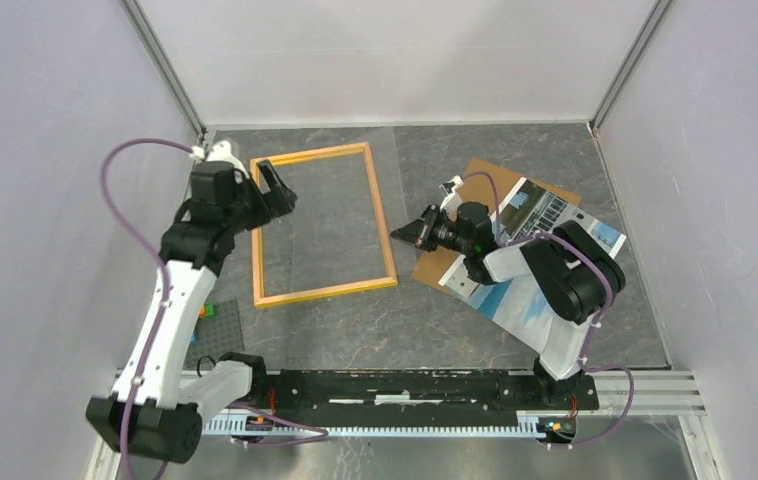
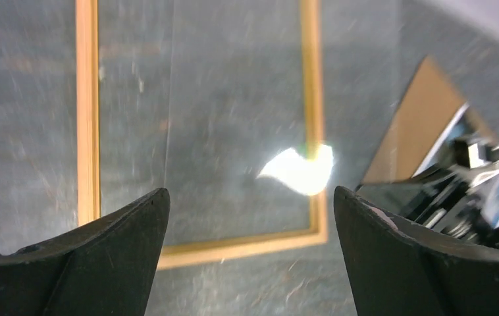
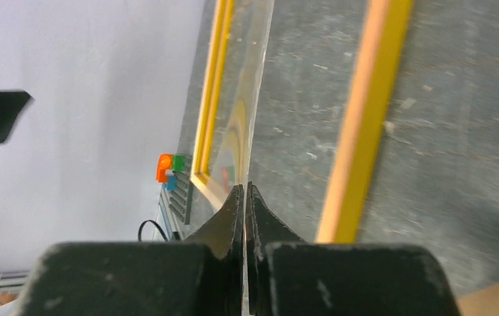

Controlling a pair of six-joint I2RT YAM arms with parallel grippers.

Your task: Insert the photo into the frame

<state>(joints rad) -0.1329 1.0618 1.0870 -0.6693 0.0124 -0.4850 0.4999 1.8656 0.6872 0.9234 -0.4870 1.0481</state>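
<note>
Right fingers (image 3: 228, 220) pinch clear sheet (image 3: 241, 118) beside frame (image 1: 324, 291); photo (image 1: 520, 300) behind.

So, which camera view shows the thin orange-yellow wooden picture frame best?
The top external view: the orange-yellow wooden frame shows all four sides. The left wrist view gives three sides, blurred; the right wrist view only stretches of its sides, at a steep angle.

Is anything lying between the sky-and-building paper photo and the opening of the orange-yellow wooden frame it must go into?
Yes. A clear transparent sheet covers much of the orange-yellow wooden frame's opening, its edge pinched in the shut right gripper. The paper photo lies off to the right, partly under that arm.
</note>
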